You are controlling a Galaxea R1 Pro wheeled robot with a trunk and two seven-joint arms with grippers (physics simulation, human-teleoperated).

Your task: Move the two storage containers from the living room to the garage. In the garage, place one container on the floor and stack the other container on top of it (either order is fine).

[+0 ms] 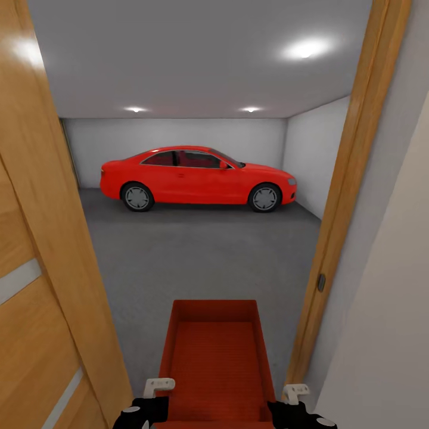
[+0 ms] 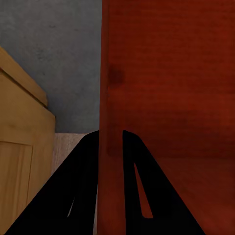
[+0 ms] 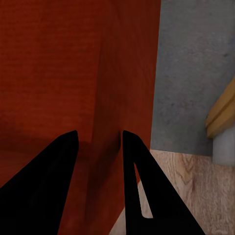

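One orange-red storage container (image 1: 214, 357) hangs low in front of me in the doorway, open side up and empty. My left gripper (image 1: 149, 400) is shut on its left wall and my right gripper (image 1: 293, 403) on its right wall. In the left wrist view the two black fingers (image 2: 81, 188) straddle the container's thin wall (image 2: 166, 83). In the right wrist view the fingers (image 3: 142, 181) clamp the opposite wall (image 3: 73, 63). The second container is out of view. Ahead lies the garage with its dark grey concrete floor (image 1: 196, 256).
An orange-brown wooden door (image 1: 36, 268) stands open close on my left, and the door frame (image 1: 345, 208) rises on my right beside a pale wall (image 1: 393, 310). A red car (image 1: 196, 177) is parked across the far end. Wood plank flooring (image 3: 196, 186) meets the concrete below the right gripper.
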